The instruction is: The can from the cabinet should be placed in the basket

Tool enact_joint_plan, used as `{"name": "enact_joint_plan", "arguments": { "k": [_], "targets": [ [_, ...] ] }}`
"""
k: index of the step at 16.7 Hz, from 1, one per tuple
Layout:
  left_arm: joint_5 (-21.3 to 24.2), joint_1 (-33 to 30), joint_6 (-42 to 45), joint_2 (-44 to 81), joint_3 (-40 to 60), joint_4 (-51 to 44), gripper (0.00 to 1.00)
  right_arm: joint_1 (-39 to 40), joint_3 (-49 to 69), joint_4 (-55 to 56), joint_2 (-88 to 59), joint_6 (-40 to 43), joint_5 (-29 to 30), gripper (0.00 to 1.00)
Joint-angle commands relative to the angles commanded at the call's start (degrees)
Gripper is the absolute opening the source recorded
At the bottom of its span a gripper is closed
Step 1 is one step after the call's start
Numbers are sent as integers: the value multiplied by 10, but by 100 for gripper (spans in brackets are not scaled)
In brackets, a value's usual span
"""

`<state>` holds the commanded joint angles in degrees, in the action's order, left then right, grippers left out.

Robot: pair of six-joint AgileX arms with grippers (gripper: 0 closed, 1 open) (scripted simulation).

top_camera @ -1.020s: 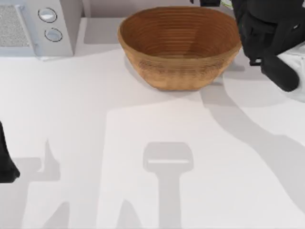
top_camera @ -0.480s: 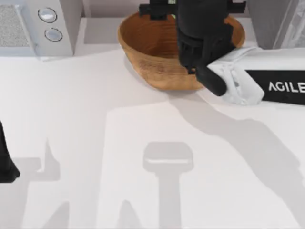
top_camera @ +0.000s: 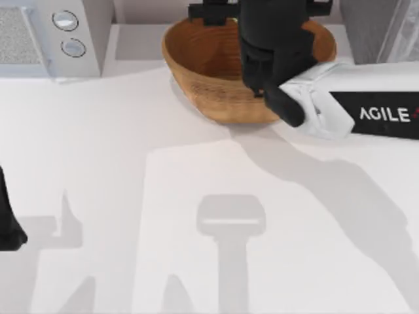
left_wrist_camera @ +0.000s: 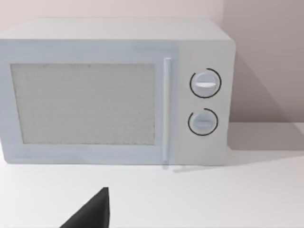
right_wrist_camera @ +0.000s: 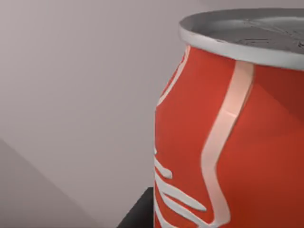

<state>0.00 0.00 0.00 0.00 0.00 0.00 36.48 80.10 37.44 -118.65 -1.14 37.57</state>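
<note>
While the right gripper [top_camera: 272,39] holds the can [right_wrist_camera: 228,137] above the basket [top_camera: 203,72], an off-centre release could topple it over the rim.

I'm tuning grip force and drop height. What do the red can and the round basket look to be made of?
The red soda can looks like thin painted metal: smooth glossy wall, white script, bare silver rimmed top. The round orange-brown basket looks like woven wicker, matte, with ribbed coiled rings; it is probably stiff yet slightly yielding. The right tool hangs above the basket.
</note>
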Motion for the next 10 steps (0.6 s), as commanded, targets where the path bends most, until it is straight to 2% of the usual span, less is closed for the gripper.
{"name": "enact_joint_plan", "arguments": {
  "k": [6, 10],
  "targets": [
    [0, 0, 0, 0, 0, 0, 100, -7, 21, 1, -18, 1, -7, 0],
    [0, 0, 0, 0, 0, 0, 100, -7, 21, 1, -18, 1, -7, 30]
  ]
}}
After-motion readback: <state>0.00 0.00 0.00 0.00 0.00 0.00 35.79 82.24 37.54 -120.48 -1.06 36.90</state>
